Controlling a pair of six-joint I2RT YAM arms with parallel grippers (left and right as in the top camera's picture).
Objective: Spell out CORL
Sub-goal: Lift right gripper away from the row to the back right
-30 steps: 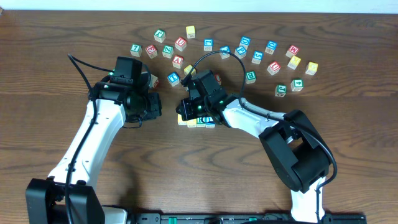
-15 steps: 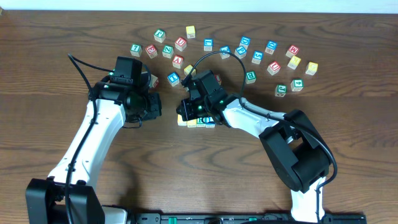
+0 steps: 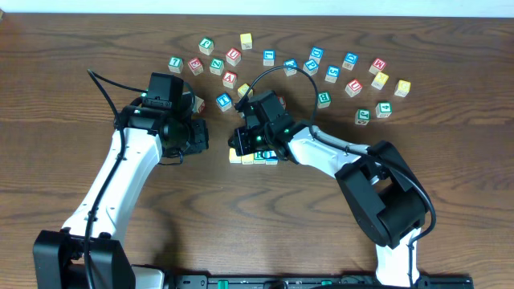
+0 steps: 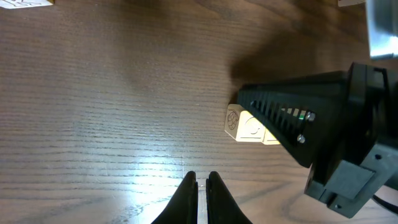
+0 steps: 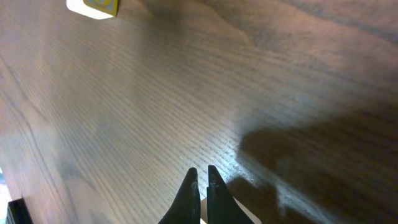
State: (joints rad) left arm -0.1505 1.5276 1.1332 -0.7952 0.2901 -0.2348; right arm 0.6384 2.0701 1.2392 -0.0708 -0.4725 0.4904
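The CORL cubes lie in a short row (image 3: 255, 158) at the table's middle, partly under my right gripper. I can see a yellow-topped cube (image 3: 235, 156) at the left end, a green-lettered one (image 3: 260, 157) and a blue one (image 3: 272, 157) at the right. My right gripper (image 3: 238, 147) is shut and empty, with its tips low over the row's left end. In the right wrist view its fingertips (image 5: 202, 180) hover above a pale cube (image 5: 245, 216). My left gripper (image 3: 205, 138) is shut and empty, a little left of the row. In the left wrist view that gripper (image 4: 199, 185) faces the pale end cubes (image 4: 245, 127).
Several loose letter cubes lie scattered along the far side, from a green one (image 3: 175, 63) to a yellow one (image 3: 402, 87). A blue cube (image 3: 224, 101) and a yellow cube (image 3: 245, 91) sit just behind the grippers. The right wrist view shows a yellow cube (image 5: 93, 6) at its top left.
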